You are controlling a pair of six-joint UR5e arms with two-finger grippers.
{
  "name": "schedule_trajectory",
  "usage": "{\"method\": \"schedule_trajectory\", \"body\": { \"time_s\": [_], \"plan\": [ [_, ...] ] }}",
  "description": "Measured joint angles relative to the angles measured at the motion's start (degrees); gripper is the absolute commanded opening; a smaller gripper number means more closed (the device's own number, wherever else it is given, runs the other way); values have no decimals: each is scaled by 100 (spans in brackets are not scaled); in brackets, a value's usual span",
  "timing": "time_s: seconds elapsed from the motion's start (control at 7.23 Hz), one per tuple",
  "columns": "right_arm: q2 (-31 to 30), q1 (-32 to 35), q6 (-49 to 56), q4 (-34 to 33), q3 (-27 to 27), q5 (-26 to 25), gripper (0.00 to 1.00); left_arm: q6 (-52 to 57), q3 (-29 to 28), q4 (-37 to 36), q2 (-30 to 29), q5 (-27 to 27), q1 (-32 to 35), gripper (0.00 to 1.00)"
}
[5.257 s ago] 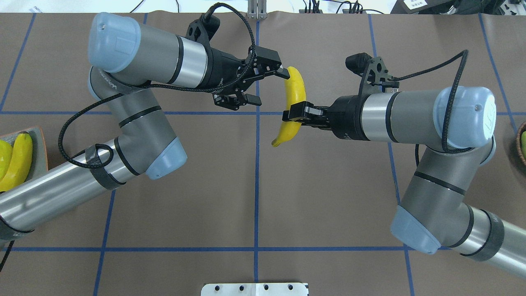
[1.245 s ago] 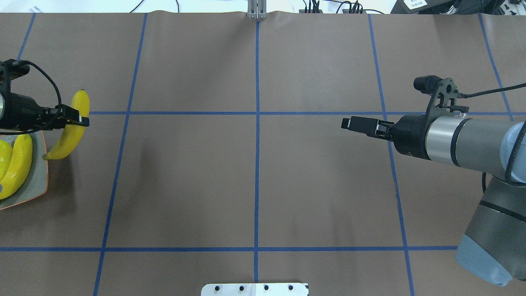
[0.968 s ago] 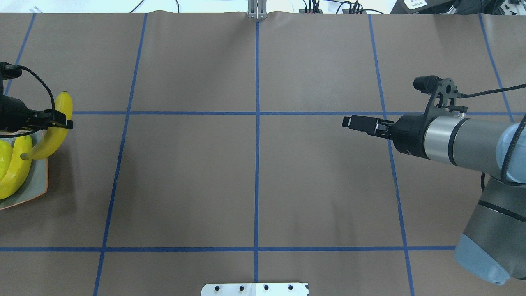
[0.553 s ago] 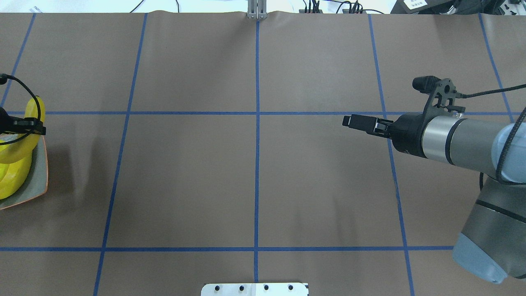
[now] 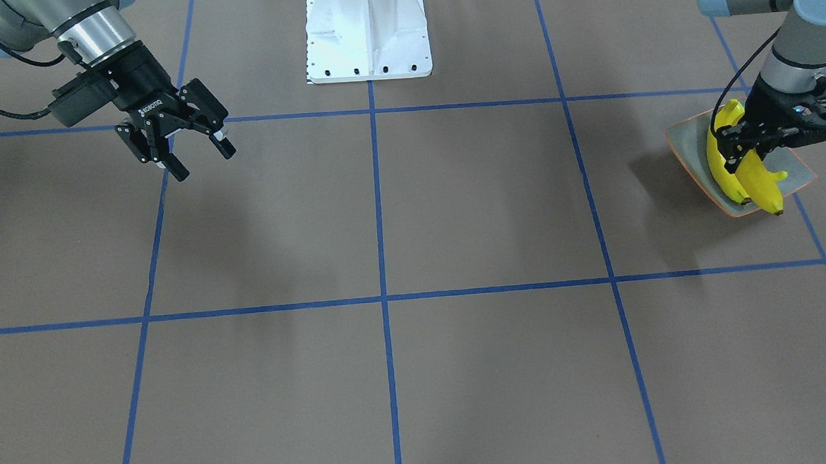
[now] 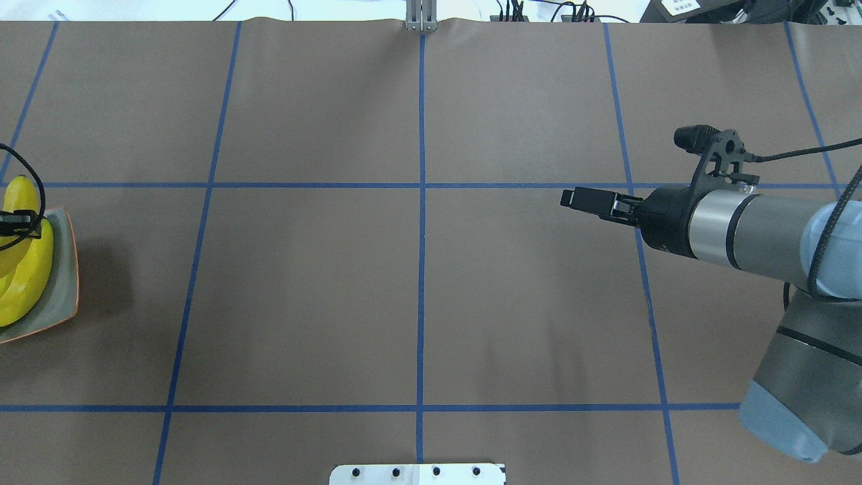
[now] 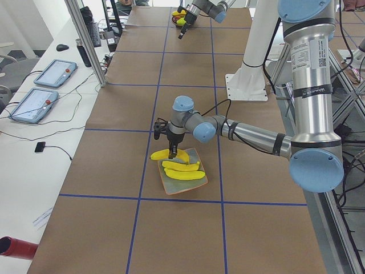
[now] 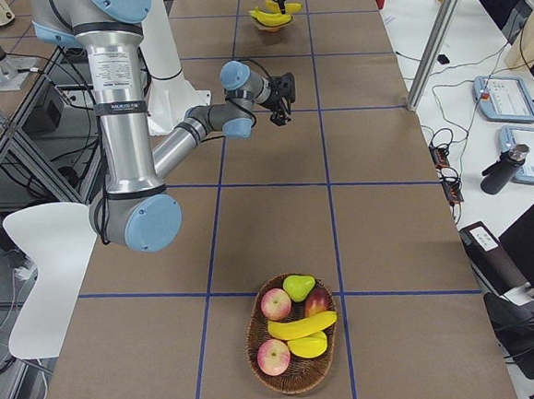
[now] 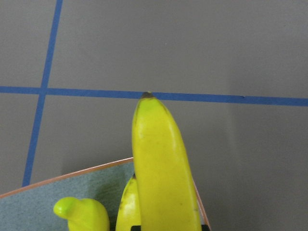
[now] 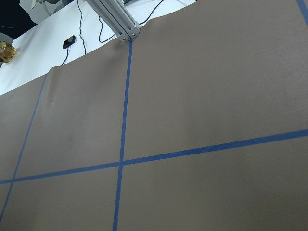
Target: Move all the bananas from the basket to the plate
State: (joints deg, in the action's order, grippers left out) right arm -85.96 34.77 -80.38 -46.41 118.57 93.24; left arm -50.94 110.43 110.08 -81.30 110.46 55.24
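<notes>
The left claw (image 5: 742, 152) grips a banana (image 5: 764, 182) just beneath it, overhanging the plate (image 5: 684, 143), and should shift inward and lay it flat before letting go, while the right claw (image 5: 204, 164) hangs open

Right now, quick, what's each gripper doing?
Left gripper: shut on a banana, over the plate.
Right gripper: open, empty.
</notes>
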Motion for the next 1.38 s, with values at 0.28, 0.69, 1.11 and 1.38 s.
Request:
{"method": "schedule_trajectory", "body": {
  "time_s": [0.28, 0.69, 1.11, 1.38],
  "plan": [
    [-1, 0, -3, 6, 0, 1, 100, -23, 173, -386, 13, -14, -159, 0],
    [7, -4, -4, 9, -1, 1, 100, -51, 171, -475, 56, -24, -512, 0],
    [16, -11, -9, 9, -1, 1, 100, -40, 141, -478, 98, -25, -558, 11],
    [18, -8, -12, 9, -1, 1, 100, -37, 128, -478, 82, -25, -565, 12]
  ]
}}
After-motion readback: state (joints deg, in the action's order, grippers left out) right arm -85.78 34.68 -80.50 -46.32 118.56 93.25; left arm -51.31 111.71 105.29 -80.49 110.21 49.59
